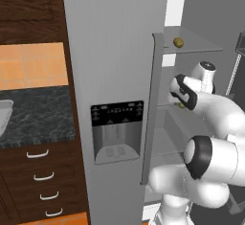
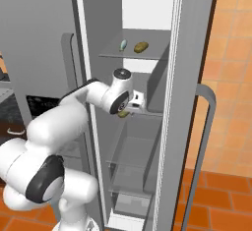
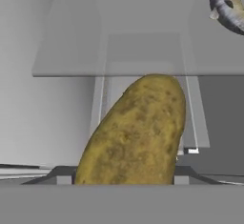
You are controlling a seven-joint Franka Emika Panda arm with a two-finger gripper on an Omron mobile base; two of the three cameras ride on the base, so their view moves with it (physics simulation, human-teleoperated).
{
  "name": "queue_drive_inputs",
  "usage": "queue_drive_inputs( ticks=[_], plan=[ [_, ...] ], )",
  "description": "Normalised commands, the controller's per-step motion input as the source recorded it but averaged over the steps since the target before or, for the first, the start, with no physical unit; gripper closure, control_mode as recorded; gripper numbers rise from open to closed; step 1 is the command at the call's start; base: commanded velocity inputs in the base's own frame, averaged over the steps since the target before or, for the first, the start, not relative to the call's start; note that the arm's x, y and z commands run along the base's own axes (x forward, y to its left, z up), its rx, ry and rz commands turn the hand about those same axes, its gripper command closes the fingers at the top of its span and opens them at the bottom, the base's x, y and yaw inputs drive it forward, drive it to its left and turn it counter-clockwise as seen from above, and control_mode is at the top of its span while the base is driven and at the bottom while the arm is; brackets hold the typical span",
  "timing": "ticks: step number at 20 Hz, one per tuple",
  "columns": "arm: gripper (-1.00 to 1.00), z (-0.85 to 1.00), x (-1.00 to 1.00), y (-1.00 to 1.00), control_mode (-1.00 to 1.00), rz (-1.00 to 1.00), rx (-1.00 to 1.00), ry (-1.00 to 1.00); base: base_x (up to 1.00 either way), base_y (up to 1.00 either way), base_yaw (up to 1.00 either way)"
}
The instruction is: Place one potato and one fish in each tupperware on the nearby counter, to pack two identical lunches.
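Note:
One potato [image 3: 138, 132], golden-brown and oval, stands close and tilted between my fingertips; my gripper [image 3: 122, 178] is shut on it over the middle fridge shelf. From the right base, my gripper [image 2: 129, 108] reaches into the fridge with that potato [image 2: 123, 113] just beneath it. On the shelf above lie a second potato [image 2: 141, 46] and a slender fish [image 2: 123, 44]. A fish [image 3: 228, 4] shows at the hand view's top right. A pale grey tupperware [image 1: 4, 114] sits on the dark marbled counter [image 1: 43, 116] at the far left.
The closed grey fridge door [image 1: 115, 51] with its dispenser panel [image 1: 117, 130] and tall handle [image 1: 154, 109] stands between the counter and the open compartment. The open right door [image 2: 194, 102] hangs beside my arm. Glass shelves [image 2: 130, 151] sit below. Drawers [image 1: 43, 176] sit under the counter.

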Motion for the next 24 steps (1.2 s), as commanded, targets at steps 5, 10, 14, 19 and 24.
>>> queue_drive_inputs(
  ticks=[5,10,14,19,24],
  plan=[
    [1.0,0.4,-0.97,0.42,-1.0,0.02,-0.08,0.03,0.0,0.0,0.0],
    [1.0,0.53,-1.0,0.27,-1.0,0.08,-0.09,0.04,0.0,0.0,0.0],
    [1.0,0.16,-1.0,0.28,-1.0,0.1,-0.04,0.01,0.0,0.0,0.0],
    [1.0,0.13,-1.0,0.33,-1.0,0.09,0.0,-0.12,0.0,0.0,0.0],
    [1.0,0.12,-0.73,0.25,-1.0,0.09,0.0,-0.01,0.0,0.0,0.0]
  ],
)
